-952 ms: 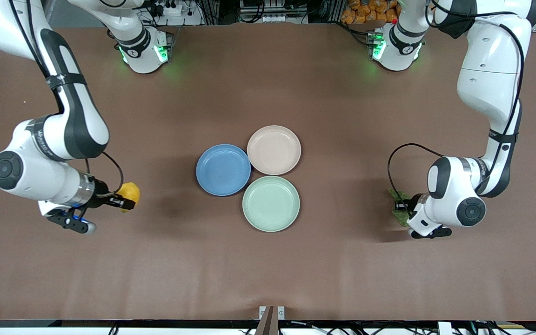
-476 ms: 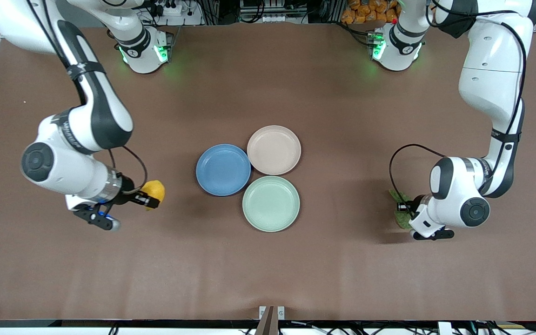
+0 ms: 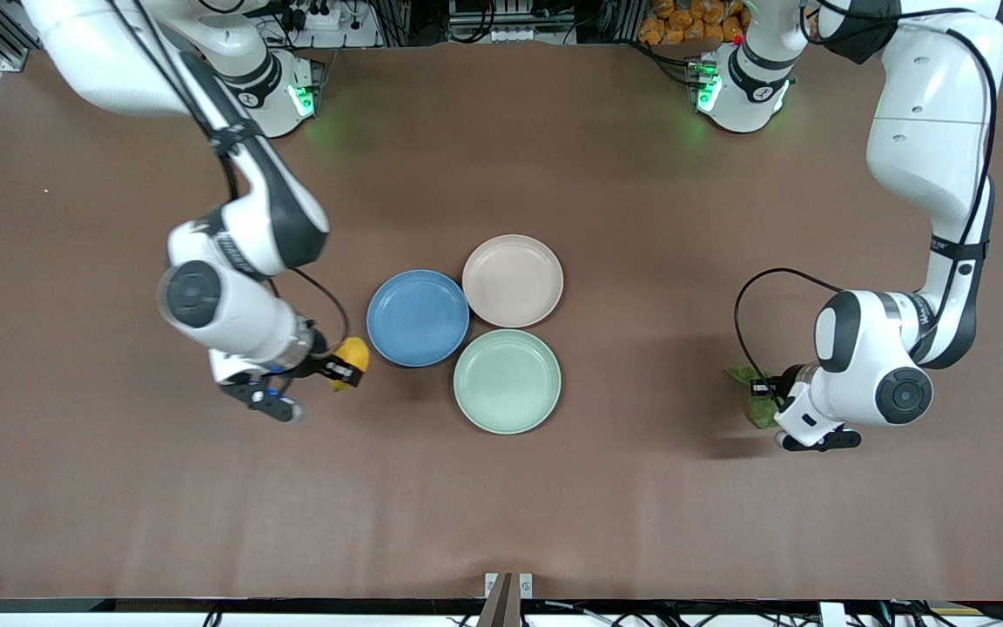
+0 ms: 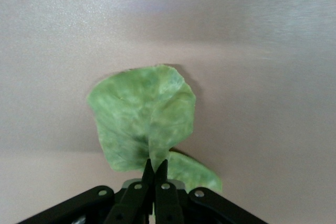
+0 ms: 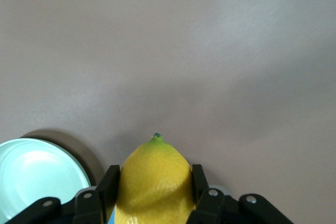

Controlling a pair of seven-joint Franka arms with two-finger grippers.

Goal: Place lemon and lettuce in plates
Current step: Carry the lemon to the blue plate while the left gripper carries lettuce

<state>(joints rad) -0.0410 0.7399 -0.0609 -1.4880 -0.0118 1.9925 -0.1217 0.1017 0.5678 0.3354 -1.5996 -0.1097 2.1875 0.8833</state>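
Note:
My right gripper (image 3: pixel 344 367) is shut on the yellow lemon (image 3: pixel 353 356) and holds it in the air just beside the blue plate (image 3: pixel 418 318), toward the right arm's end. In the right wrist view the lemon (image 5: pixel 153 184) sits between the two black fingers (image 5: pixel 107 188). The beige-pink plate (image 3: pixel 513 280) lies next to the blue one. My left gripper (image 3: pixel 765 394) is shut on the green lettuce leaf (image 3: pixel 754 402) near the left arm's end of the table. In the left wrist view the leaf (image 4: pixel 142 116) hangs from the closed fingertips (image 4: pixel 148 172), just above the table.
A mint-green plate (image 3: pixel 507 380) lies nearer the front camera, touching the blue and beige-pink plates; it also shows in the right wrist view (image 5: pixel 37 177). The brown table (image 3: pixel 641 244) stretches wide around the plates.
My right arm has carried the lemon from the right arm's end of the table toward the blue plate. My left gripper has shifted slightly with the lettuce pinched.

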